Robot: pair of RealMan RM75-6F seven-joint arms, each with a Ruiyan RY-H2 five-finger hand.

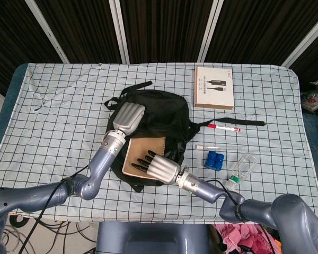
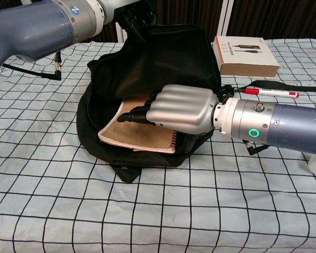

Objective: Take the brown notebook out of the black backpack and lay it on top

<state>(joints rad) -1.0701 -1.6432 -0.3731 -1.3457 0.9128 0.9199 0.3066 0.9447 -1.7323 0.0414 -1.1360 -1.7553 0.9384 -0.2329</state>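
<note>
Brown notebook (image 2: 139, 136): flat, kraft-brown cardboard cover, unmarked, with pale page edges along its near side and a dark spiral binding on the edge under the right hand's knuckles. It lies inside the open mouth of the soft black fabric backpack (image 1: 164, 114), partly out, with its near corners over the bag's lower lip.

Right hand (image 2: 175, 108): silver shell with dark fingers. It rests palm-down on the notebook's cover, its fingers (image 2: 135, 113) stretched slightly apart toward the cover's far-left part and their tips touching it. It grips nothing; whether a thumb is hooked beneath the cover cannot be told.

Left hand (image 1: 128, 118): silver, set on the backpack's upper flap, just beyond the notebook's far edge. In the chest view its dark fingers are bunched in the fabric at the bag's top, holding the opening up.

To the right of the right hand, on the checked blue-and-white tablecloth (image 1: 58, 106): a red-capped marker pen (image 1: 223, 127), a small blue block (image 1: 214, 160) and a clear plastic bottle (image 1: 243, 168). Beyond them lies a flat brown-and-white cardboard box (image 1: 213, 87).
</note>
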